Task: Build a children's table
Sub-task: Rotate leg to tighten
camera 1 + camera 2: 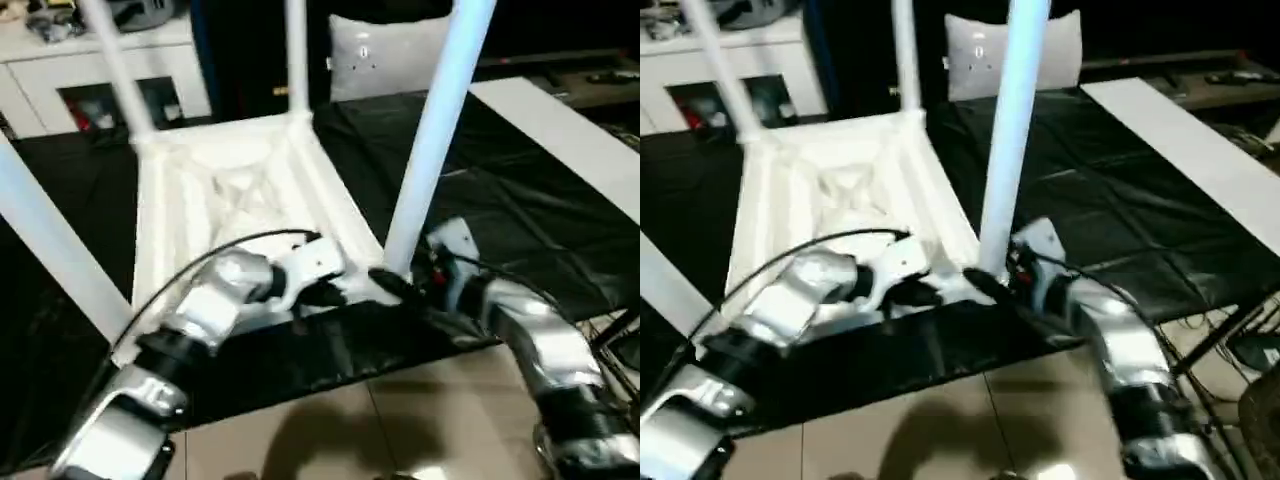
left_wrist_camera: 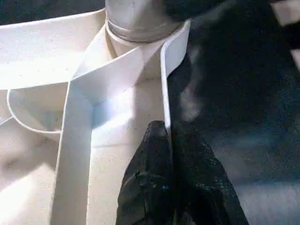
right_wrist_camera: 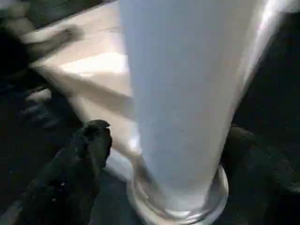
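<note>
We judged the build nearly done: the tabletop lay upside down on the black worktop with four legs standing, our left tool clenched on its rim, our right tool released around the nearest leg.

Matt white plastic top, glossy black sheet.

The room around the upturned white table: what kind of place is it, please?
Probably a furnished indoor room used for robot trials, not a factory: a white cabinet with open shelves stands behind, black sheeting covers the work area, and pale floor tiles lie in front.
</note>
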